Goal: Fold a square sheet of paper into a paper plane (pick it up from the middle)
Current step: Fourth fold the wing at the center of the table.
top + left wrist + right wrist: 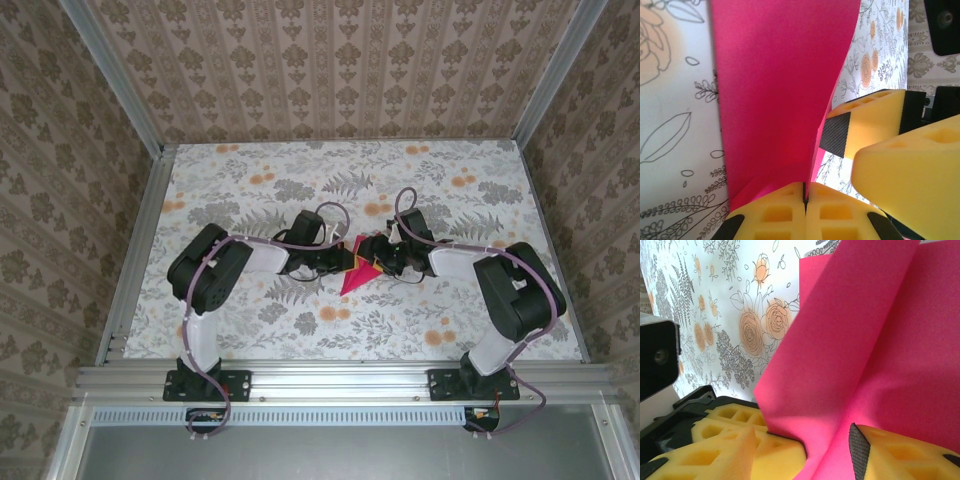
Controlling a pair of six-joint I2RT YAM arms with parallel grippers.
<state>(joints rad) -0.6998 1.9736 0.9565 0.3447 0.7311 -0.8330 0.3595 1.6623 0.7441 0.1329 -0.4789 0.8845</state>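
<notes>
At the near edge ran an aluminium rail (330, 372). From it the left arm (215, 270) and the right arm (510, 290) both reached inward, so that their heads met over the middle of the table.

Between them was the square sheet of paper (353, 276), magenta-pink and creased. From above it showed as a wedge tapering to a point toward the rail. Whether that tip touched the flowered tablecloth (250, 170) could not be told.

In the left wrist view, the left gripper (805, 200) had its yellow fingers pressed tight together, pinching the near edge of the paper (780, 90). From that pinch the paper rose as a broad smooth sheet.

Just to the right stood the right gripper (847, 152). Its fingers were apart, with a strip of tablecloth showing through the gap, and one black pad (835, 134) sat close beside the paper's curling edge.

In the right wrist view, the right gripper (827, 455) was spread, with a fold of the paper (855, 355) standing up between its two fingers. Whether either finger pressed on the paper could not be told.

From above, the left gripper (338, 263) and right gripper (380, 257) sat on either side of the paper. Behind them lay the rest of the tablecloth, and farthest off the patterned back wall (340, 60).
</notes>
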